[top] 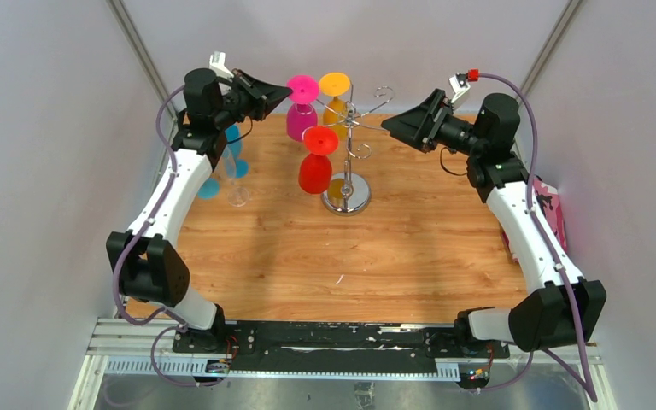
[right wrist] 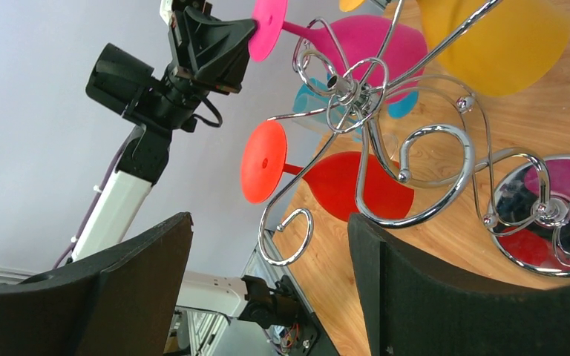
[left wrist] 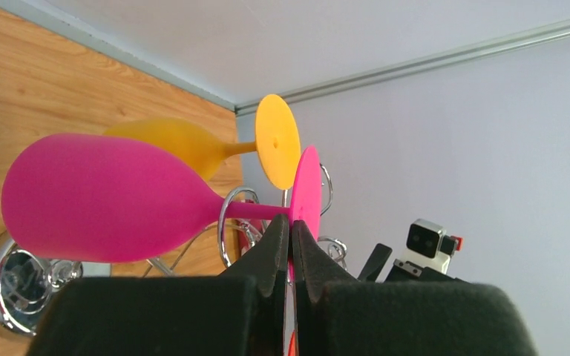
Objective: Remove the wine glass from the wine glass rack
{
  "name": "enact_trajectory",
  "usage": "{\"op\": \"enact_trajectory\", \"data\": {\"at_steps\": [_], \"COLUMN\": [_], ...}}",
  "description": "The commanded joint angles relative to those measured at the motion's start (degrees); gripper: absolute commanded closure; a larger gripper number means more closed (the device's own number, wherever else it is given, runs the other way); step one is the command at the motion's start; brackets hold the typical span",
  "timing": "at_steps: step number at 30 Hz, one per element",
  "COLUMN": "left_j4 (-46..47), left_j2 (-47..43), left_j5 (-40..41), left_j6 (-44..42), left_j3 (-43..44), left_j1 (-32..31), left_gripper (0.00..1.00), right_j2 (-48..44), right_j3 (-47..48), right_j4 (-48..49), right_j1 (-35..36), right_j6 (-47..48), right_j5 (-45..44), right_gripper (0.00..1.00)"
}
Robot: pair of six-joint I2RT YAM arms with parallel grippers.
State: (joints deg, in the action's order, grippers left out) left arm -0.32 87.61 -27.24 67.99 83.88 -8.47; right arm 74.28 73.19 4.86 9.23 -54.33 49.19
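The pink glass (left wrist: pixel 104 196) hangs upside down on the rack (top: pixel 350 201). Its foot is on top, its bowl is below, and its stem is caught in one of the curled arms, so its long axis runs straight up and down.

The left tool (left wrist: pixel 291 230) comes at it from the side away from the pole. Its fingers are pressed together on the outer rim of the pink foot, pinching that thin disc edge-on. The glass lies directly ahead of this tool, with the rack's hub beyond it, and the left arm is clearly the nearer one.

The right tool (top: pixel 393 125) sits on the opposite side of the rack, spread wide, holding nothing and apart from the wires.

The move likely turns on the stem sliding out of its curl towards the left arm, away from the hub. A straight lift would probably catch the bowl on the wire.

The orange glass (top: pixel 335 98) hangs just beside the pink one, their feet close together, and I cannot tell whether they touch. The red glass (top: pixel 316 162) hangs nearer and lower.
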Motion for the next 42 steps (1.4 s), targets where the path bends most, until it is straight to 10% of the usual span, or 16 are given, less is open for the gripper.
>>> {"op": "enact_trajectory", "data": {"at_steps": [1, 15, 32, 42], "left_j4": [0.58, 0.58, -6.85, -14.17], "left_j2": [3.3, 5.7, -14.58, -22.11], "left_j5": [-0.79, -1.6, 5.52, 5.26], "left_j6": [-0.23, -0.82, -6.6, -12.95], "left_j3": [4.18, 5.72, -9.71, -2.07], "left_j1": [-0.26, -5.33, -2.17, 0.63], "left_gripper": [1.0, 1.0, 1.0, 1.0], "right_j2": [-0.01, -0.55, -1.61, -3.29], "right_j3": [-0.5, -1.73, -3.14, -3.77], "right_j4": [2.26, 3.27, 5.33, 4.72], "right_j1": [-1.02, -2.49, -2.65, -2.9], "right_j6": [-0.72, -1.39, -3.3, -0.37], "right_j5": [1.61, 2.36, 3.26, 2.92], "right_gripper": [0.19, 0.19, 0.19, 0.19]}}
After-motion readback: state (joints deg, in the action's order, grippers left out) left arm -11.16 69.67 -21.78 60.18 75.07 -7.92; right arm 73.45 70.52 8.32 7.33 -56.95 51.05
